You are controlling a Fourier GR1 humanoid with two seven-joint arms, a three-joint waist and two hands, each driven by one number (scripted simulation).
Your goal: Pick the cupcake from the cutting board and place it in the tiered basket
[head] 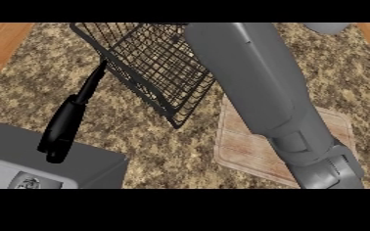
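Caught the right forearm [267,93] slanting up across the cutting board [242,151] and over the wire basket [151,63] on the counter [145,137]. Lost the right hand past the top edge, so couldn't tell its pose. Couldn't spot the cupcake anywhere. Noticed a black slim shape [66,122] on a grey block [80,164] at lower left, possibly the left hand, its pose unreadable.

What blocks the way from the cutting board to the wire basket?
Nothing visible does. Only the robot's own grey forearm crosses above the cutting board toward the basket; the cupcake itself does not show.
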